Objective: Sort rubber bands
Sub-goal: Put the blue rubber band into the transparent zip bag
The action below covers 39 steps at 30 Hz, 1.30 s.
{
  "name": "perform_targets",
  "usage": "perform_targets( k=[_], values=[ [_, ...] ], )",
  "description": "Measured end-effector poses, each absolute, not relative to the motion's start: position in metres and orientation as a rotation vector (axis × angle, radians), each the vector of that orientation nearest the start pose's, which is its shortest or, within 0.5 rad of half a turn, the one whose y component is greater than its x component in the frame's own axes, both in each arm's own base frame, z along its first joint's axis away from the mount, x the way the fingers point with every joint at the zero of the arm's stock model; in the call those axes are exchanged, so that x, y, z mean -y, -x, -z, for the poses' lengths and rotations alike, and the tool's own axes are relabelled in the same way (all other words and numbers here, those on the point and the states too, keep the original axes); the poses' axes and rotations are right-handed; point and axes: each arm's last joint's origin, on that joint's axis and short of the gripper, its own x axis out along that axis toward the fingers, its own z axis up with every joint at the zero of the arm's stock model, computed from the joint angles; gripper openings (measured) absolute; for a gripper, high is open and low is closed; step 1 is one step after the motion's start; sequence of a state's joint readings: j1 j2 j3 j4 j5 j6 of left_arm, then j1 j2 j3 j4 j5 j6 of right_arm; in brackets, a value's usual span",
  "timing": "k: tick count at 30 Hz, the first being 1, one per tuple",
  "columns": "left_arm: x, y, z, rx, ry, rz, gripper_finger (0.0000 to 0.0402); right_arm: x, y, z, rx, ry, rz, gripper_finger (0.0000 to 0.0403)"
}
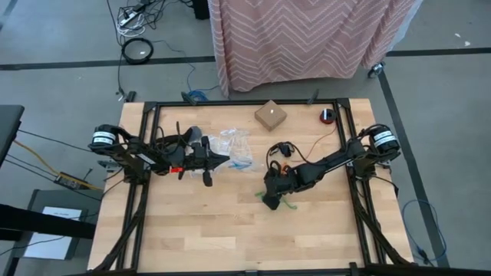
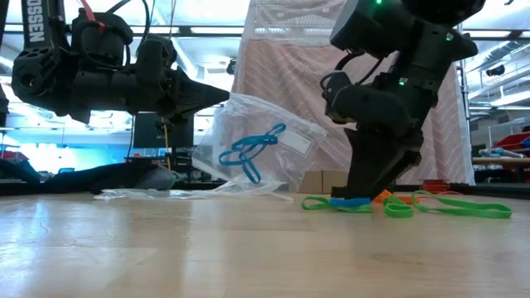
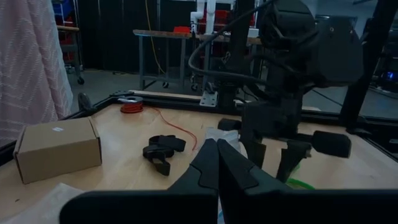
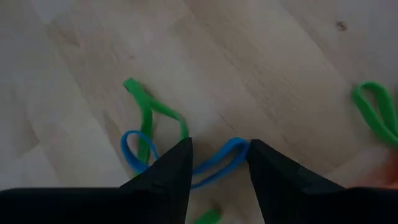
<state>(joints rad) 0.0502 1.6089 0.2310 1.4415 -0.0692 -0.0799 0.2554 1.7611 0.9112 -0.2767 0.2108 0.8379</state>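
My right fingers (image 4: pixel 219 163) down at counter (image 4: pixel 261 56), parted, straddling blue band (image 4: pixel 217 163). Green band (image 4: pixel 146 109) just beside, crossing blue. More green bands (image 2: pixel 451 205) near on counter. My left fingers (image 1: pixel 217 160) pressed closed, holding clear bag (image 2: pixel 261 153) with blue bands (image 2: pixel 248 151) inside.

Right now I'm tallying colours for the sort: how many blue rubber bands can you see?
2 groups at least: blue bands inside the clear bag, looped together, exact number unclear; and one blue band on the table between the right end effector fingers. Others may be hidden.
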Motion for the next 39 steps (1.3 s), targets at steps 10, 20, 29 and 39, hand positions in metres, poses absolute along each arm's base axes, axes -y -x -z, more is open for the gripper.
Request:
perform_targets(
  k=[10,20,29,39],
  values=[
    [-0.014,-0.232,-0.145,0.072,0.082,-0.117,0.0001,-0.074,-0.306,-0.136,-1.010,-0.391,0.452,0.0004],
    [-0.014,-0.232,-0.145,0.072,0.083,-0.117,0.0001,-0.082,-0.326,-0.180,-0.862,-0.245,0.439,0.0000],
    [-0.014,-0.232,-0.144,0.066,0.083,-0.118,0.0001,-0.085,-0.351,-0.241,-0.732,0.011,0.405,0.0000],
    [-0.014,-0.232,-0.143,0.050,0.084,-0.119,0.0001,-0.053,-0.370,-0.273,-0.646,0.239,0.468,0.0000]
  ],
)
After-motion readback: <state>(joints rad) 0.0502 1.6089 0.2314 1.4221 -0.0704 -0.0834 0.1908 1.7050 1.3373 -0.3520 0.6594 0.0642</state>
